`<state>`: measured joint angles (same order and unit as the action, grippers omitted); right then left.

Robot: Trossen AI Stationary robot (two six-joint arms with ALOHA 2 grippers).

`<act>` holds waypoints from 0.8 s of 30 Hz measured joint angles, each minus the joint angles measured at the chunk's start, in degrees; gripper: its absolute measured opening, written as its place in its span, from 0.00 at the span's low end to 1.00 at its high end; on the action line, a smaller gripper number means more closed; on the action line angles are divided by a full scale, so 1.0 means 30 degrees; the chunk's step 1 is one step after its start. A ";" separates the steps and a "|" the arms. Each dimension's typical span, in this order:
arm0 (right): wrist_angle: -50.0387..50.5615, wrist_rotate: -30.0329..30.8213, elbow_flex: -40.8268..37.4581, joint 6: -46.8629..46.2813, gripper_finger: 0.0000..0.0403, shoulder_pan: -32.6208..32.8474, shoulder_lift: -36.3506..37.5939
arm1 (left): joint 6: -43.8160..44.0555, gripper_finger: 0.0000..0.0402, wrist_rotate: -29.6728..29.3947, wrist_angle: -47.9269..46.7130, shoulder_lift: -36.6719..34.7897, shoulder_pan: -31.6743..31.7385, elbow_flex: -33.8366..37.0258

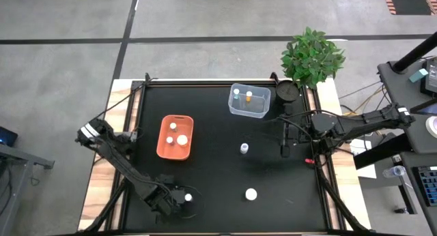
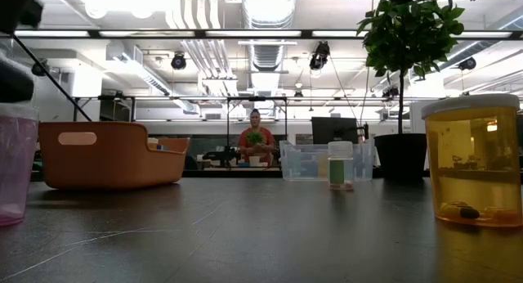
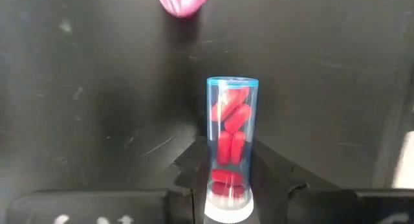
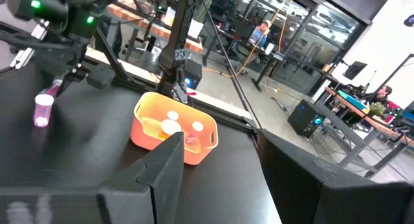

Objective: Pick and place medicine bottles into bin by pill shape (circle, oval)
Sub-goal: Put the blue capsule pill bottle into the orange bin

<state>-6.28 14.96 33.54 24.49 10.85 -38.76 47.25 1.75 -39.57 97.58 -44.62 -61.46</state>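
Gripping a clear bottle (image 3: 231,153) of red oval pills, long axis straight out between its fingers, the left end effector (image 1: 179,197) sits near-left – orange bin (image 1: 175,136) lies ahead; right end effector (image 1: 285,142) gapes empty

A leafy potted plant (image 1: 312,56) stands at the far right corner of the black table (image 1: 218,174). Beyond the table, a person (image 2: 257,138) sits in the room, with desks and ceiling lights around.
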 joint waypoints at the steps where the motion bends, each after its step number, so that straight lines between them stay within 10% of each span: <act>1: -0.0007 0.0002 0.0000 0.0000 0.47 0.0000 0.0000 | -0.0001 0.19 -0.0207 -0.0210 -0.0321 0.0000 -0.0047; 15: -0.0021 -0.0006 0.0000 0.0000 0.47 -0.0007 0.0000 | 0.3814 0.19 -0.7181 -0.1076 -0.7018 0.2560 -0.0149; 24: -0.0080 -0.0006 0.0000 0.0036 0.47 -0.0007 0.0000 | 0.8745 0.19 0.1075 -0.4225 -0.8591 0.7993 -0.0149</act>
<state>-6.52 14.94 33.54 24.60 10.83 -38.76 73.48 4.97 -52.25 71.81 -20.64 -61.91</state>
